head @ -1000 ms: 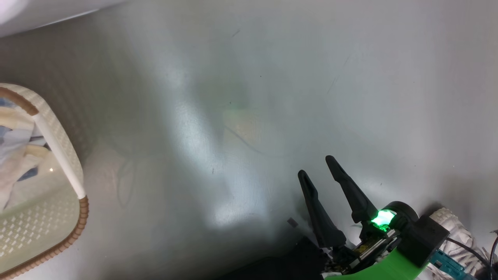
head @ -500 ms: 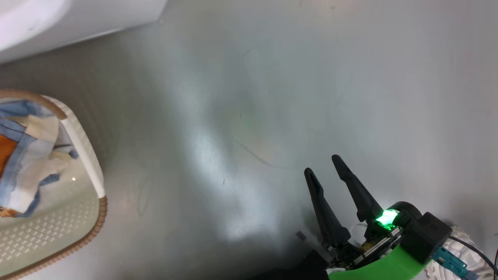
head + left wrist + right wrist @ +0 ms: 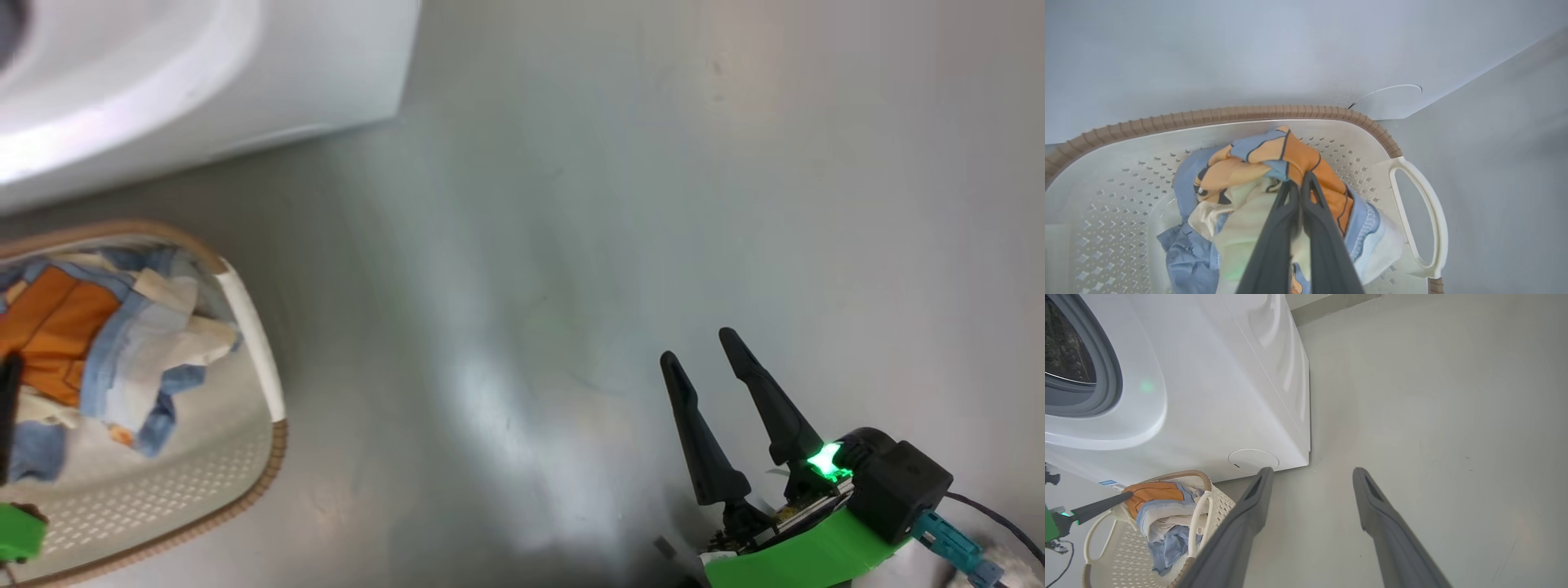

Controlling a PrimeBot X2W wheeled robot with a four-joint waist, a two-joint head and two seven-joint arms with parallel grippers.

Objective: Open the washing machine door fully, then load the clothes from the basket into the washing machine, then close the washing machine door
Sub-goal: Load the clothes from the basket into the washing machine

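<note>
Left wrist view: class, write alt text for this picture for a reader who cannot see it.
The left gripper, shut, pinches a bunch of orange, light-blue and cream clothes inside a cream perforated basket with a brown rim. Beyond the basket is the white washing machine; grey floor lies to the right.

White washing machine (image 3: 1216, 375), cream perforated basket (image 3: 1106, 204) with brown rim, orange, light-blue and cream clothes (image 3: 1306, 157)
</note>
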